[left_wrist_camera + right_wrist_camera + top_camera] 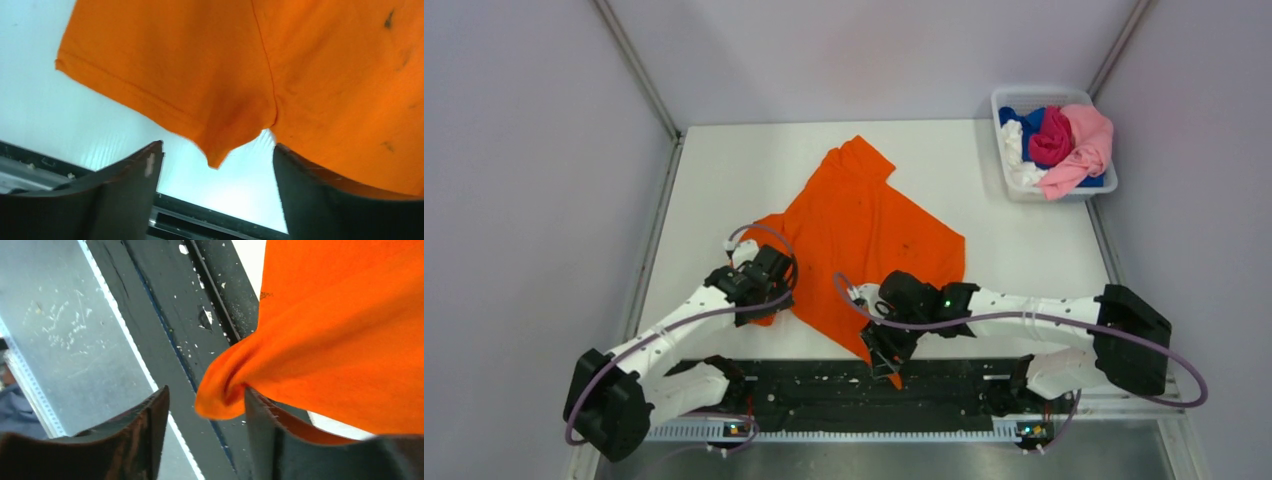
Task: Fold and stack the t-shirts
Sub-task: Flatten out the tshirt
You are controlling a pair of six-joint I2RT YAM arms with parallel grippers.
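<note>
One white table point(1024, 260) shows bare room on the far side of the right gripper point(887, 358) and to its right. The orange t-shirt point(864, 225) lies spread between and beyond both grippers, its near corner reaching the black rail point(824, 385) at the right gripper's fingertips. Well off to that gripper's far right, the white bin point(1014, 100) holds the other t-shirts point(1064, 140). The left gripper point(764, 280) stands wide, a sleeve corner point(215, 150) in its gap. The right gripper gapes too, a cloth fold point(220, 395) draped against one finger point(265, 430).
</note>
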